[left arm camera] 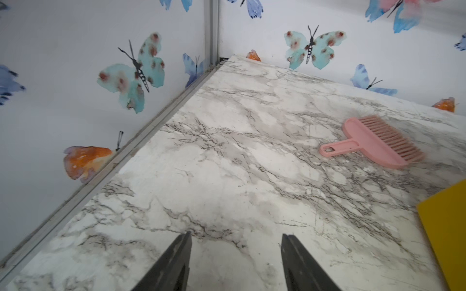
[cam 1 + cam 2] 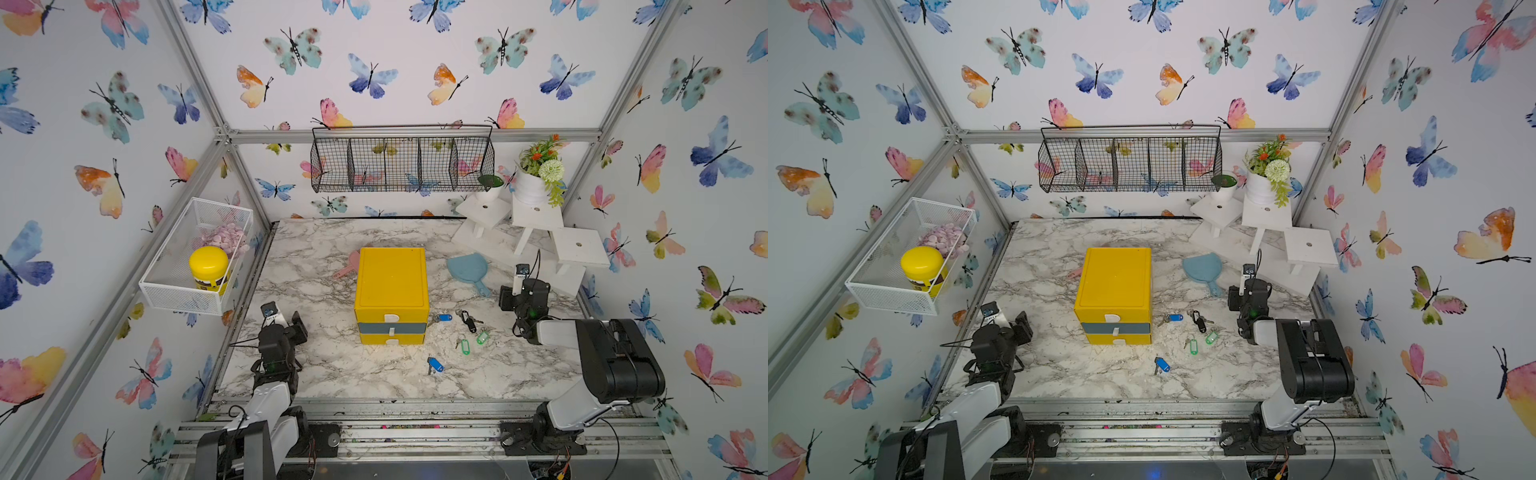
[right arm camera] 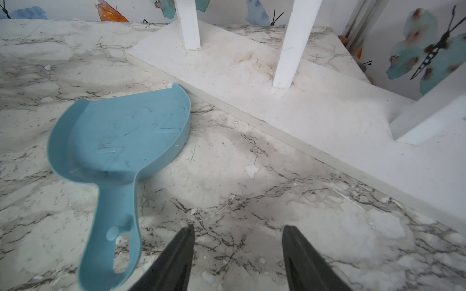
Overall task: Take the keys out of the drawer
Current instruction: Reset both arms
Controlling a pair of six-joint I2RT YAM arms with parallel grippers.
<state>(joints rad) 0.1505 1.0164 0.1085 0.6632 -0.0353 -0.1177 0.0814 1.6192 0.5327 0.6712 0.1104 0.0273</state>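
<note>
Both my pincers stand open, fingers well apart, and hold nothing. Between the black fingers of my left pincer (image 1: 237, 236) there is only bare marble. My right pincer (image 3: 238, 228) is just as empty, with the light-blue plastic dustpan (image 3: 121, 136) lying near it, untouched. In both top views my arms sit low at the left and right edges of the white marble-patterned surface (image 2: 332, 374), well apart from the yellow plastic three-drawer cabinet (image 2: 390, 282) at the middle of the frame.

The small silver keys with oblong plastic tags (image 2: 1198, 321) lie out on the surface, right of the cabinet's front and below centre. A blue-tagged key (image 2: 444, 317) lies just beside the cabinet, and a black-tagged key (image 2: 468, 322) lies to its right. One green-tagged key (image 2: 482, 336) and another green-tagged key (image 2: 464, 346) lie lower. A second blue-tagged key (image 2: 435, 365) lies lowest. That makes five. All three drawer fronts look flush, the grey middle drawer (image 2: 390, 329) included, so I cannot see inside any of them.

I judge the taking-out finished and myself at the closing step, parked clear. If a key were left inside, the next move would call for hooking a white tab handle and drawing that drawer out squarely. Otherwise it calls only for staying clear of the keys.
</note>
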